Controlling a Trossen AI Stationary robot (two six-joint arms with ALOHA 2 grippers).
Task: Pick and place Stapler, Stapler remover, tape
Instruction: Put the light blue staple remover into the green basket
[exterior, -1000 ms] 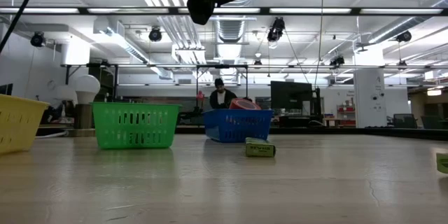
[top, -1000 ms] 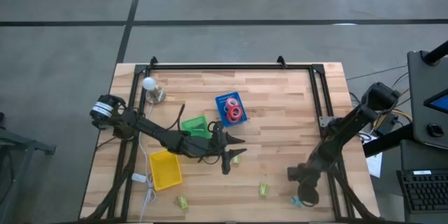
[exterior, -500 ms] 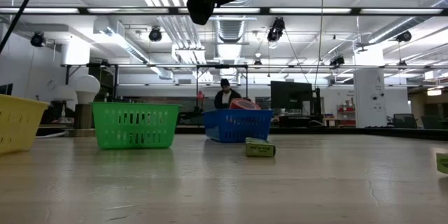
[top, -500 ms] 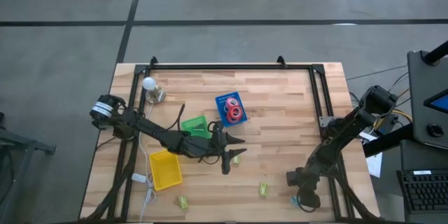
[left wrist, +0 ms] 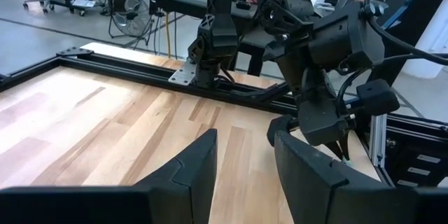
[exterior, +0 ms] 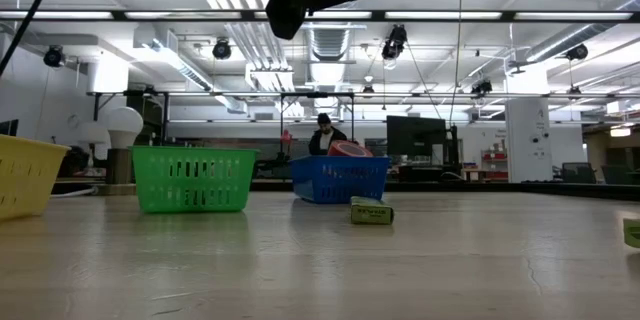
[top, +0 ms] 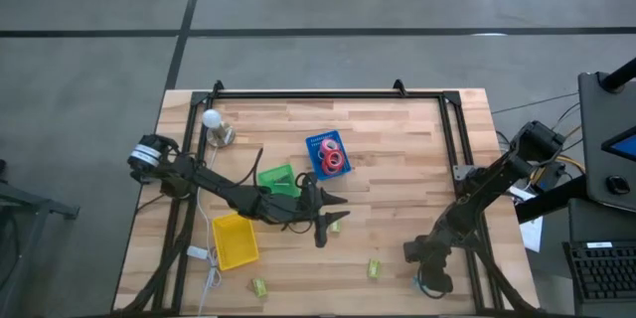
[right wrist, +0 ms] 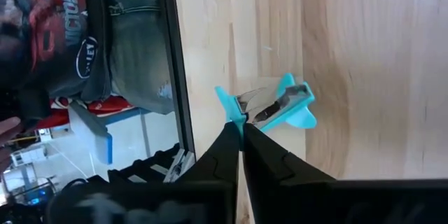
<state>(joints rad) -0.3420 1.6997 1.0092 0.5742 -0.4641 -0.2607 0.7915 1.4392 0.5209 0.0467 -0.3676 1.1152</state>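
The teal stapler remover (right wrist: 280,108) lies on the wood near the table's near right corner, beside the black rail; it is also visible in the high view (top: 421,285). My right gripper (right wrist: 240,131) is shut on its narrow end. Red tape rolls (top: 331,157) sit in the blue bin (top: 316,143). Small yellow-green blocks, likely the staplers, lie on the table (top: 338,224) (top: 375,269) (top: 258,286). My left gripper (left wrist: 245,161) hangs open above the table's middle (top: 321,231), holding nothing. My right gripper pinches the stapler remover's narrow teal end (right wrist: 231,110) between its two fingertips. The fingers lie roughly along the remover. The rest of the remover, with its metal claws (right wrist: 269,105), lies flat on the table.
A green bin (top: 278,179) and a yellow bin (top: 236,240) stand left of centre. A light bulb (top: 212,121) stands at the far left, and a white cable (top: 206,258) trails near the yellow bin. A black frame rail (top: 467,149) edges the table. A person stands far behind (exterior: 322,135).
My right arm has crept slightly toward the table's near edge, over the stapler remover. The remover has stayed where it was.
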